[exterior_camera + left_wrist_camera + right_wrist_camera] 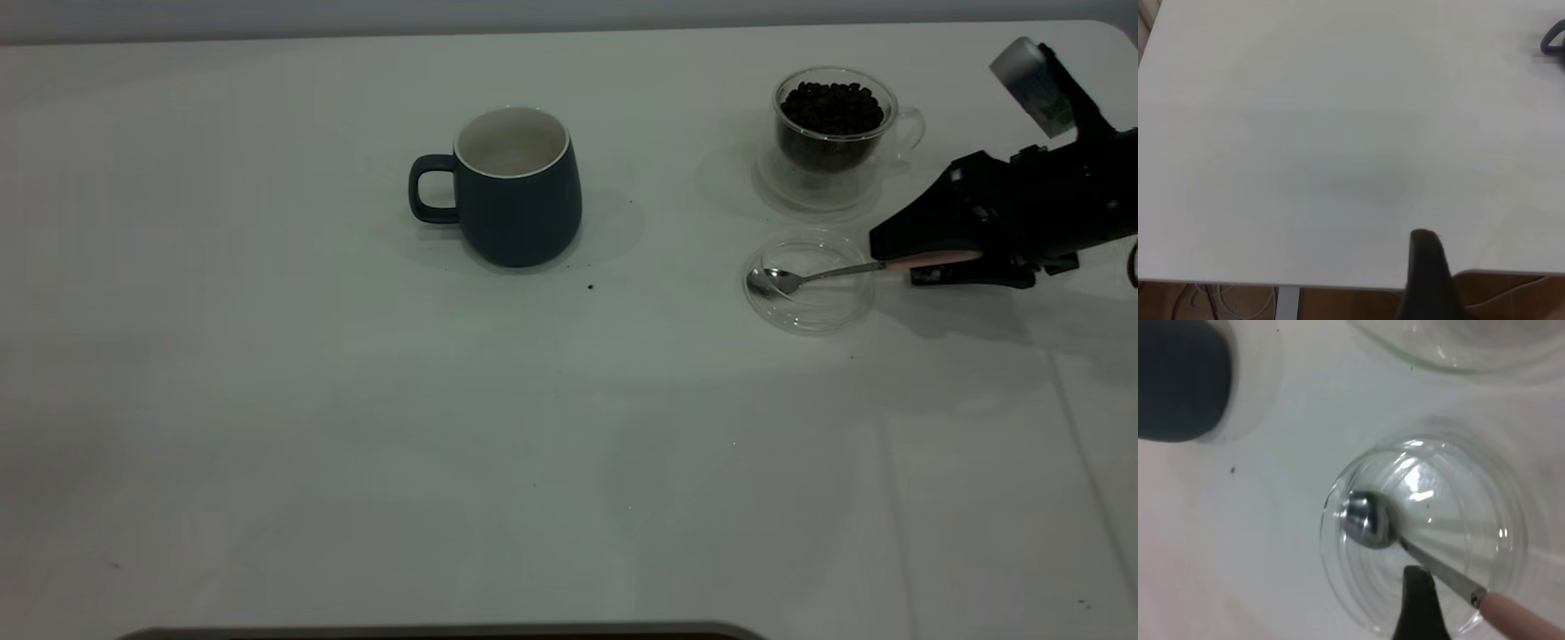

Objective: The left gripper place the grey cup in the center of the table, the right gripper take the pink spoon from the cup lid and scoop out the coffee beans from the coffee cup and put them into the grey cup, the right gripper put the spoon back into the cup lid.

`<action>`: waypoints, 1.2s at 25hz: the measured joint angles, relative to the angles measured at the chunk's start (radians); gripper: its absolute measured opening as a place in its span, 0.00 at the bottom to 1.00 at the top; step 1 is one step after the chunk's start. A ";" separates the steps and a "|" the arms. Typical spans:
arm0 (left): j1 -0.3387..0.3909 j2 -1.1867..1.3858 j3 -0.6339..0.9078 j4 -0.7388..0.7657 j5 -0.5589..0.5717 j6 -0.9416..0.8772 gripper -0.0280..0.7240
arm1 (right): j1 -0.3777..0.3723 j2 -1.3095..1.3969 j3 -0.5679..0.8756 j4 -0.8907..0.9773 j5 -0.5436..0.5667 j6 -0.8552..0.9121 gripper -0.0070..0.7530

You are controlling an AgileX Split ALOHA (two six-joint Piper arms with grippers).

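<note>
**A:** What's the surface like?

**B:** A plain white table (pixel 356 444) with rounded corners, smooth and matte, with a few tiny dark specks. In the left wrist view wood-coloured floor and pale cables show past its edge.

**A:** And the things on it?

**B:** The grey cup (pixel 518 188) stands upright toward the far edge, about midway along it: rounded, blue-grey ceramic, white inside, loop handle turned to the left edge. Near the far right corner stands the coffee cup (pixel 833 133), clear double-walled glass, heaped with dark coffee beans (pixel 832 107). Just nearer than it lies the cup lid (pixel 809 280), a shallow clear dish.

**A:** The spoon?

**B:** The pink spoon (pixel 853 269) has its shiny bowl inside the lid, its pale handle reaching toward the right edge.

**A:** Grippers?

**B:** The right gripper (pixel 933 258), black and angular, sits at that handle; I cannot tell whether it has clamped it. Of the left gripper (pixel 1426 280) only one dark finger shows, over the table's edge.
</note>
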State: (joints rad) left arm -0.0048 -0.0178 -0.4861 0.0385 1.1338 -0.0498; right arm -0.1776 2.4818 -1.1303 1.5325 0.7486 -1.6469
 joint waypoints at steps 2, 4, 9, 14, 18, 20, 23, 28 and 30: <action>0.000 0.000 0.000 0.000 0.000 0.000 0.79 | 0.008 0.000 0.000 0.017 -0.020 -0.026 0.78; 0.000 0.000 0.000 0.000 0.000 0.000 0.79 | 0.016 0.000 0.000 0.047 -0.050 -0.051 0.78; 0.000 0.000 0.000 0.000 0.000 0.000 0.79 | 0.028 -0.029 0.000 0.120 -0.116 -0.135 0.78; 0.000 0.000 0.000 0.000 0.000 0.000 0.79 | 0.042 -0.152 0.029 0.092 -0.206 -0.173 0.78; 0.000 0.000 0.000 0.000 0.000 0.000 0.79 | 0.072 -0.348 0.137 0.055 -0.362 -0.121 0.78; 0.000 0.000 0.000 0.000 0.000 0.000 0.79 | 0.100 -0.495 0.231 0.010 -0.413 -0.022 0.78; 0.000 0.000 0.000 0.000 0.000 0.000 0.79 | 0.143 -0.762 0.372 -0.181 -0.398 0.215 0.78; 0.000 0.000 0.000 0.000 0.000 0.000 0.79 | 0.149 -1.148 0.515 -0.737 -0.139 0.879 0.78; 0.000 0.000 0.000 0.000 0.000 0.000 0.79 | 0.149 -1.301 0.524 -0.954 0.012 1.119 0.78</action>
State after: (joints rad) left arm -0.0048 -0.0178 -0.4861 0.0385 1.1338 -0.0498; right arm -0.0285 1.1813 -0.6058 0.5781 0.7601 -0.5281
